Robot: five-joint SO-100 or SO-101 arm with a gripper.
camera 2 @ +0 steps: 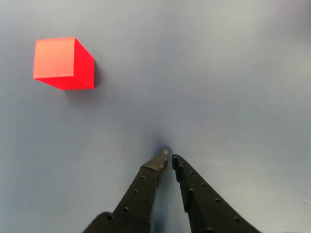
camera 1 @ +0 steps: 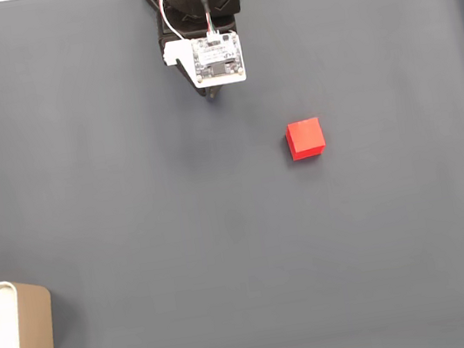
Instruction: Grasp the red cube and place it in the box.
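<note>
The red cube (camera 1: 306, 138) lies on the dark mat right of centre in the fixed view. In the other view the red cube (camera 2: 63, 63) sits at the upper left, well apart from my gripper (camera 2: 170, 158), whose two black fingers come up from the bottom edge with their tips nearly touching and nothing between them. In the fixed view my arm hangs at the top centre, and its gripper (camera 1: 214, 94) peeks out below the white board, up and to the left of the cube. The beige box (camera 1: 9, 328) with a white inside stands at the lower left edge.
A dark grey mat (camera 1: 227, 254) covers nearly the whole table. Between the cube and the box stretches a wide bare span of mat. A white strip of table shows along the top edge.
</note>
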